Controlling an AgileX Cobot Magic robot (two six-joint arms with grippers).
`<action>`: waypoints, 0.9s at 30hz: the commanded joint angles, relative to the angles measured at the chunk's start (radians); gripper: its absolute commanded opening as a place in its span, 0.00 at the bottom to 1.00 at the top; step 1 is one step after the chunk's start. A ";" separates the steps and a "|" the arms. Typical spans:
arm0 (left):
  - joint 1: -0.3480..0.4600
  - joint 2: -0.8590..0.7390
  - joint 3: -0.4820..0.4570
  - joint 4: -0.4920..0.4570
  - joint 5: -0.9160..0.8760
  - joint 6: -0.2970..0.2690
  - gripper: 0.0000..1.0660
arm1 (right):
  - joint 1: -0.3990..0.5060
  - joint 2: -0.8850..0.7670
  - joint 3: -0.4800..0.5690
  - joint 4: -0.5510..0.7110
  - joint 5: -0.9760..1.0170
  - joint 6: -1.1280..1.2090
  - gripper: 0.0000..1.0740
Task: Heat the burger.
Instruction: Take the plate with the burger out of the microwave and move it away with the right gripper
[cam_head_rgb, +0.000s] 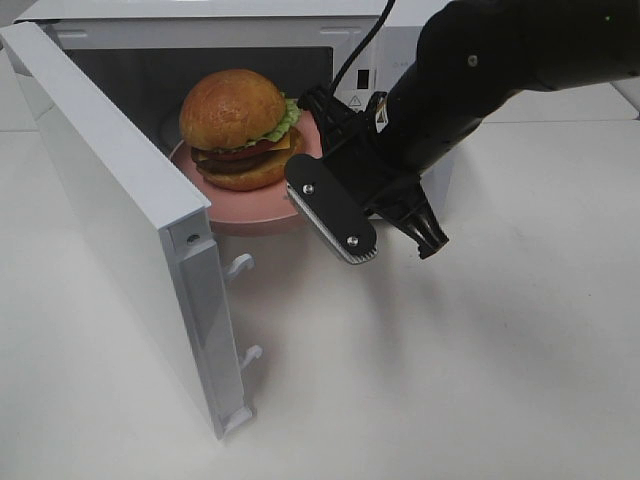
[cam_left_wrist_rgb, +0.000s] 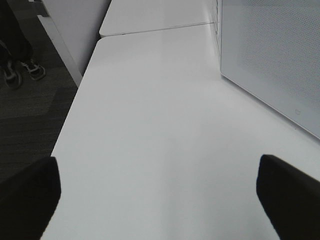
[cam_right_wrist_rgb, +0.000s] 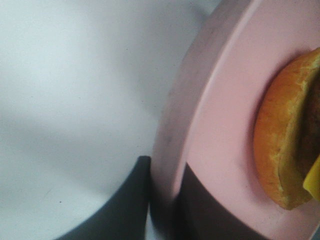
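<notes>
White worktop (cam_head_rgb: 450, 380) carries your open microwave (cam_head_rgb: 120, 190) — inside, the burger (cam_head_rgb: 240, 128) sits on a pink plate (cam_head_rgb: 250, 212). Your right gripper (cam_right_wrist_rgb: 165, 200) pinches that plate's rim; your left gripper (cam_left_wrist_rgb: 160, 200) hangs wide open, empty.

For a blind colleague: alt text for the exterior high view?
A burger on a pink plate sits half inside an open white microwave. The right gripper clamps the plate's front rim; the door stands wide open at left.
</notes>
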 joint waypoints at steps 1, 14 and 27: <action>-0.001 -0.017 0.001 -0.004 -0.012 -0.002 0.94 | -0.020 -0.056 0.034 0.007 -0.051 0.009 0.00; -0.001 -0.017 0.001 -0.004 -0.012 -0.002 0.94 | -0.019 -0.219 0.192 -0.055 -0.048 0.083 0.00; -0.001 -0.017 0.001 -0.004 -0.012 -0.002 0.94 | -0.019 -0.434 0.344 -0.104 0.031 0.170 0.00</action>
